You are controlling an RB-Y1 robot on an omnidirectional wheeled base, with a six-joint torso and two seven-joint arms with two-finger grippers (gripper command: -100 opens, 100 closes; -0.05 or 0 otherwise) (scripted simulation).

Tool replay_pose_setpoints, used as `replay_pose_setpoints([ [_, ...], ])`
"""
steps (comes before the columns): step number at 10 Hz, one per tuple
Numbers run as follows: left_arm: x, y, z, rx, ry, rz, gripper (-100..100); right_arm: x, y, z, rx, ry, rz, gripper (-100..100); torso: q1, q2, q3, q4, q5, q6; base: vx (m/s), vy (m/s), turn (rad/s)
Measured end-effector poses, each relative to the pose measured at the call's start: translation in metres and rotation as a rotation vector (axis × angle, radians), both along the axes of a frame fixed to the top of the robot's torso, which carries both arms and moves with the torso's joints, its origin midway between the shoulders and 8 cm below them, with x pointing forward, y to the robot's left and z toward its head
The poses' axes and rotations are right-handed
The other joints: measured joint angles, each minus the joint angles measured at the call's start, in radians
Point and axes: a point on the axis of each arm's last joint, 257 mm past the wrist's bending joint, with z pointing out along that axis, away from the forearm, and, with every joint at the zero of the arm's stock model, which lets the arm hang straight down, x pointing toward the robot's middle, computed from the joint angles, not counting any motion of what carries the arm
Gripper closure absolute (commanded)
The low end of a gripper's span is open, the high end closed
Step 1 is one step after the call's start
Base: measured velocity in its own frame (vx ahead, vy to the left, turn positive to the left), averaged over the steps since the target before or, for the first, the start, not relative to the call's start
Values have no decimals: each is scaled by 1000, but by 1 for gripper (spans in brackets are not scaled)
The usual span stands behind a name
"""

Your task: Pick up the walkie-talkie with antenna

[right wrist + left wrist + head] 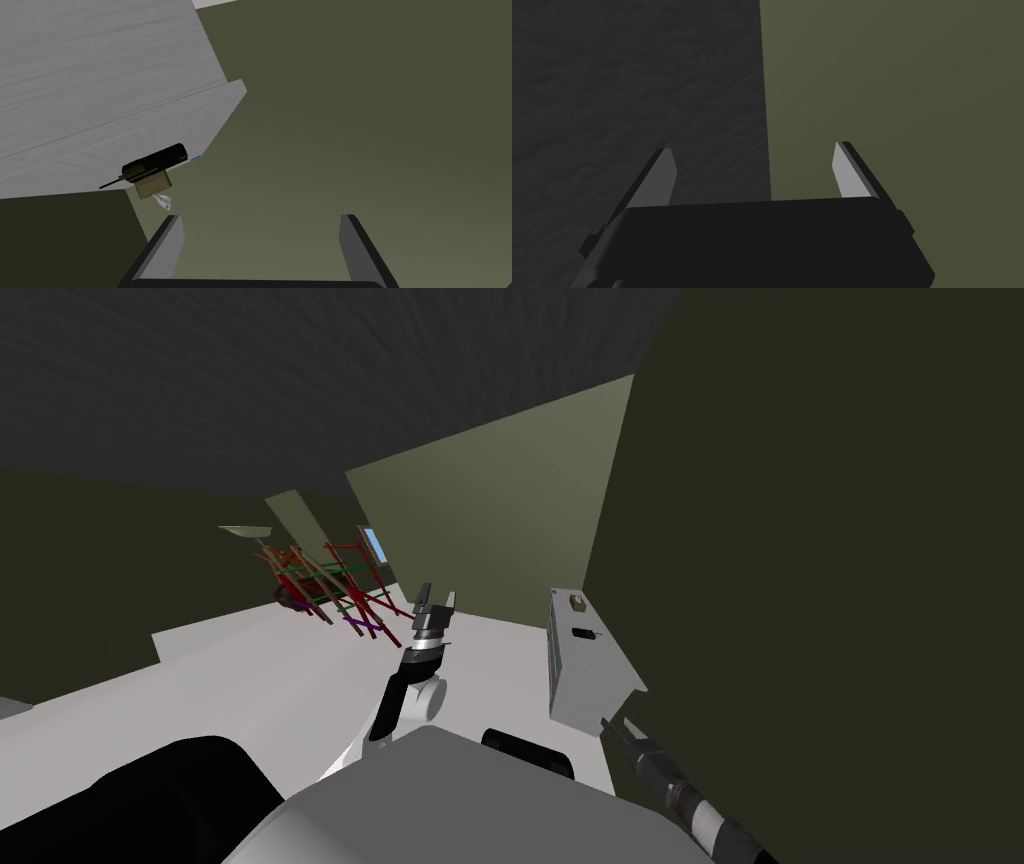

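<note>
The walkie-talkie point(583, 633) is black with a thin antenna and lies flat on top of a white cabinet point(570, 688) against the olive wall. In the right wrist view the walkie-talkie point(155, 162) sits ahead of the fingers and off to one side, just in front of a brown tissue box point(152, 186). My right gripper point(260, 217) is open and empty, still well short of the cabinet's top. In the head view the right gripper point(617, 725) hangs at the cabinet's near end. My left gripper point(436, 600) is raised in front of me, and its fingers point(662, 175) stand open and empty.
The olive wall point(820, 588) runs close along my right, behind the cabinet. A tangle of red and green wooden frames point(325, 588) stands far off at the back left on the white floor point(250, 668). A small blue item point(196, 158) lies at the cabinet's far edge.
</note>
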Motion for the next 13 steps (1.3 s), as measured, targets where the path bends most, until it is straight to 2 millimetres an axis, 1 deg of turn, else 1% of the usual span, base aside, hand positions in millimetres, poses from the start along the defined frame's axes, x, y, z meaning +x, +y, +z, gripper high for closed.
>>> replay_pose_setpoints([
  [1, 0, 0, 0, 0, 0, 0, 0, -12, -9, -17, -60, 39, 27, -100, 0, -1, 0, 0, 0, -1, 118, 104, 230],
  [2, 0, 0, 0, 0, 0, 0, 0, -31, -11, -33, -129, 80, 65, -100, 2, -3, -2, -1, 0, -1, 94, 86, 60],
  [3, 0, 0, 0, 0, 0, 0, 0, -38, -21, -43, -182, 101, 92, -100, 1, -2, -1, -1, 0, 0, 43, 42, -21],
  [4, 0, 0, 0, 0, 0, 0, 0, -42, -29, -50, -206, 118, 99, -100, -1, 0, 0, 0, 0, 0, 5, 10, -11],
  [5, 0, 0, 0, 0, 0, 0, 0, -44, -33, -56, -213, 128, 97, -100, -3, 3, 2, 1, -1, 0, 53, 57, 147],
  [6, 0, 0, 0, 0, 0, 0, 0, -57, -46, -61, -266, 159, 128, -100, -1, 1, 1, 0, 0, 0, 72, 48, 79],
  [7, 0, 0, 0, 0, 0, 0, 0, -66, -53, -70, -298, 179, 140, -100, -1, 0, 0, 0, 0, 0, 38, 16, -7],
  [8, 0, 0, 0, 0, 0, 0, 0, -68, -56, -75, -311, 186, 147, -100, -3, 2, 1, 0, -1, 0, 81, 60, 145],
  [9, 0, 0, 0, 0, 0, 0, 0, -80, -64, -84, -361, 212, 180, -100, -1, 0, 0, 0, 0, 0, 92, 60, 67],
  [10, 0, 0, 0, 0, 0, 0, 0, -88, -76, -95, -397, 234, 194, -100, -1, -1, -1, 0, 0, 0, 113, 81, 131],
  [11, 0, 0, 0, 0, 0, 0, 0, -105, -90, -106, -454, 271, 229, -100, 0, -3, -1, 0, 0, 0, 100, 57, 70],
  [12, 0, 0, 0, 0, 0, 0, 0, -114, -102, -114, -492, 295, 246, -100, -1, -2, -1, -1, 0, 0, 125, 66, 136],
  [13, 0, 0, 0, 0, 0, 0, 0, -129, -118, -126, -550, 332, 278, -100, 0, -4, -2, -1, 0, 0, 114, 71, 54],
])
